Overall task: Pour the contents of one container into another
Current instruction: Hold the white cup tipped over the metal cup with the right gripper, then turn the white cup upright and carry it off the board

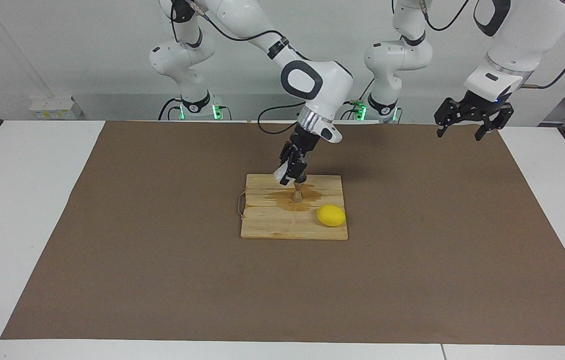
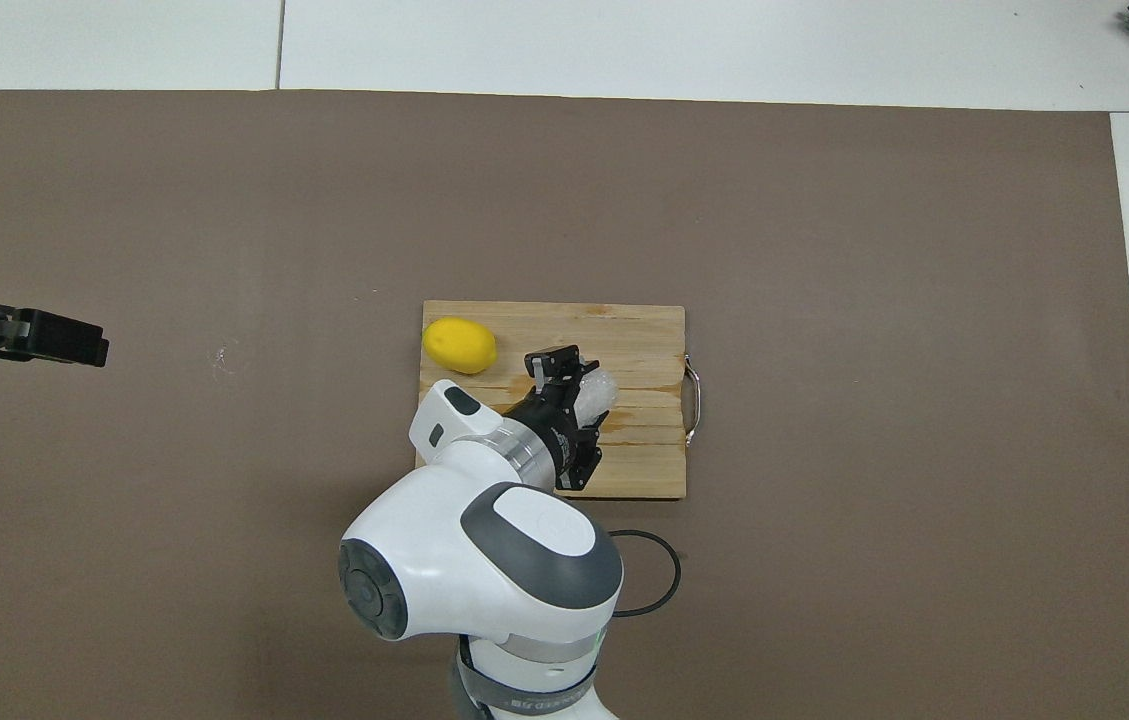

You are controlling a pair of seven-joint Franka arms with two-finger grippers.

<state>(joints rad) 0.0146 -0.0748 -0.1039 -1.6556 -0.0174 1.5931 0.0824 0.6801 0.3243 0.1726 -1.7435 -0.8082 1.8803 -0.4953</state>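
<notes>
On the wooden board [image 1: 272, 226] stands the silvery hourglass jigger [image 1: 298, 192]. My right gripper [image 1: 292, 175] hangs just above it, shut on the small clear glass cup [image 1: 280, 173], which is tipped over toward the jigger's mouth. In the overhead view the cup [image 2: 597, 390] shows as a pale faceted lump in the right gripper [image 2: 569, 385], and the jigger is hidden under the hand. My left gripper [image 1: 465, 131] waits open and holding nothing, high over the mat [image 1: 412, 260] at the left arm's end of the table; its fingers [image 2: 64, 340] show in the overhead view.
A yellow lemon [image 1: 331, 215] lies on the board [image 2: 644, 330], farther from the robots than the jigger. A dark wet stain [image 1: 282, 197] spreads on the wood around the jigger. A black cable loop [image 2: 649, 575] hangs from the right arm.
</notes>
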